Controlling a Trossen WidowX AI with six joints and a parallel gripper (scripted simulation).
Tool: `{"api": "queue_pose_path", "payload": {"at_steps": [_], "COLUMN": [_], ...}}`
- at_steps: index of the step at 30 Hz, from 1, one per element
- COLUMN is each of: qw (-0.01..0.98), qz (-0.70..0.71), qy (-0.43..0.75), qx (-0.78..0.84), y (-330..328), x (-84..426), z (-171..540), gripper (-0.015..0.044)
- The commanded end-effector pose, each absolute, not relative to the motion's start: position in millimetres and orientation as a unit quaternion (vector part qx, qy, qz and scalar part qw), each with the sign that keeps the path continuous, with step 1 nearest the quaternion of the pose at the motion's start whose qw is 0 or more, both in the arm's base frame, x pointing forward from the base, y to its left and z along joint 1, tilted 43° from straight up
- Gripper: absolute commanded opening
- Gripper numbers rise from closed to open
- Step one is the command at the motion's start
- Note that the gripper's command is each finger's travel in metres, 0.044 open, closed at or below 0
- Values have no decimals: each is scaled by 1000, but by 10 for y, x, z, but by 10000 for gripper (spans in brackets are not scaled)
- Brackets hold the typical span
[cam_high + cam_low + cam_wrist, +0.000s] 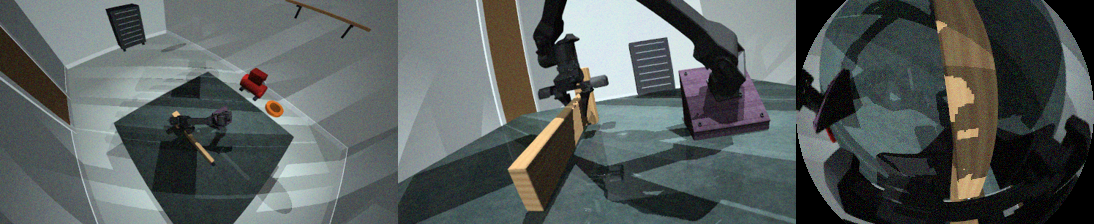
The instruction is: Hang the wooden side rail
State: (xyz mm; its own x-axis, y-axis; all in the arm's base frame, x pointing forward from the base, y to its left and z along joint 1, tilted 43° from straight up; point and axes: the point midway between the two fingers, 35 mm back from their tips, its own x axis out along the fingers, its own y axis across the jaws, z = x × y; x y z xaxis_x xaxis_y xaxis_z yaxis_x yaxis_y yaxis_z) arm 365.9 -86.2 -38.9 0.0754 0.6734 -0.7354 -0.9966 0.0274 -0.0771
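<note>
The wooden side rail (205, 151) (552, 165) (968, 100) stands on edge above the dark table (227, 187) (749, 165). Its free end is low, close to the table in the exterior view; contact is not clear. Its other end is at or very near the upright headboard post (175, 114) (586, 74), behind the gripper. My gripper (181, 127) (576, 105) (962, 125) is shut on the rail near its post end, with one finger on each side. The hooks, the pins and the slot are hidden, so I cannot tell whether the hooks sit on the pins.
The arm's purple base block (222, 117) (720, 117) stands on the table to the right of the rail. A dark cabinet (126, 27) (651, 66), a red compressor-like object (253, 85) and an orange ring (268, 113) are beyond the table.
</note>
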Motion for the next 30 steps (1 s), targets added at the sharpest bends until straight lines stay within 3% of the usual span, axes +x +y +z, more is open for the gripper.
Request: {"api": "queue_pose_path", "payload": {"at_steps": [1,30], "qw": [669,669], "qz": [622,622], "qy": [265,265], "qx": [-308,-308], "y": [-929,-943], "x": [3657,3665], "z": [-381,-402], "gripper": [0,0]}}
